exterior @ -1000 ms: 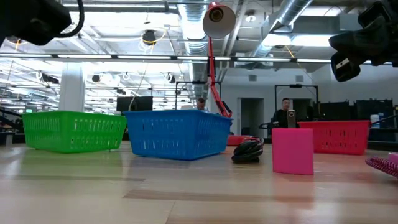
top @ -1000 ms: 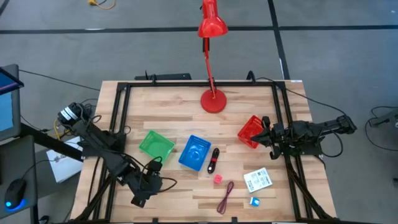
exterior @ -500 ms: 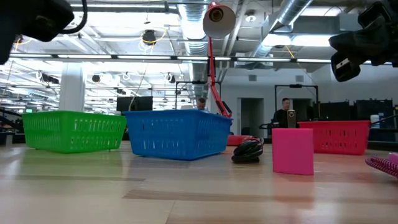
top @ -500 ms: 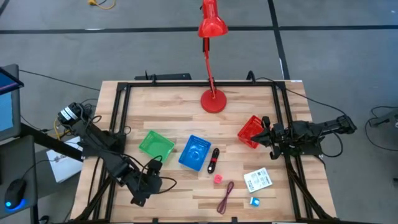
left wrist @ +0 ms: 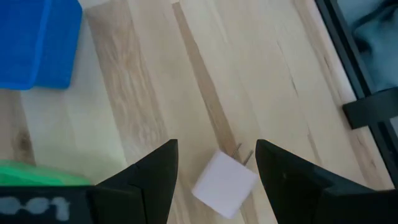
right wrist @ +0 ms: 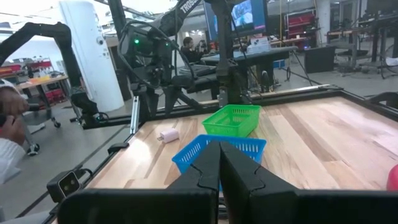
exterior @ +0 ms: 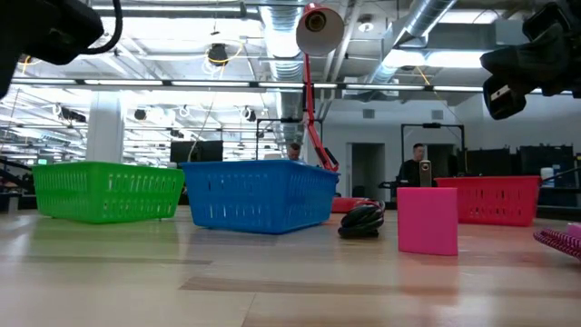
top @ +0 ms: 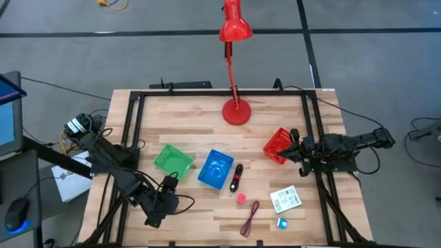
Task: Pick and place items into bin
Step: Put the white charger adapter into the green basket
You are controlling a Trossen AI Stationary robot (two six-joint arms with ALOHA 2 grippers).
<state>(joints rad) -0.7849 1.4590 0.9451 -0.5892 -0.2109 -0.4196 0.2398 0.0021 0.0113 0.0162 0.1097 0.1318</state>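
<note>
Left gripper [top: 167,184] held low at table's near-left part, arm angled in from left edge, fingers [left wrist: 152,177] spread apart. Right gripper [top: 291,148] parked at right edge, arm folded, fingers pressed together.

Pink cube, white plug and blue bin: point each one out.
pink cube [exterior: 428,221], low view, middle of its front face
white plug [left wrist: 224,184], left wrist view, its top face
blue bin [top: 216,169], high view, its floor
</note>
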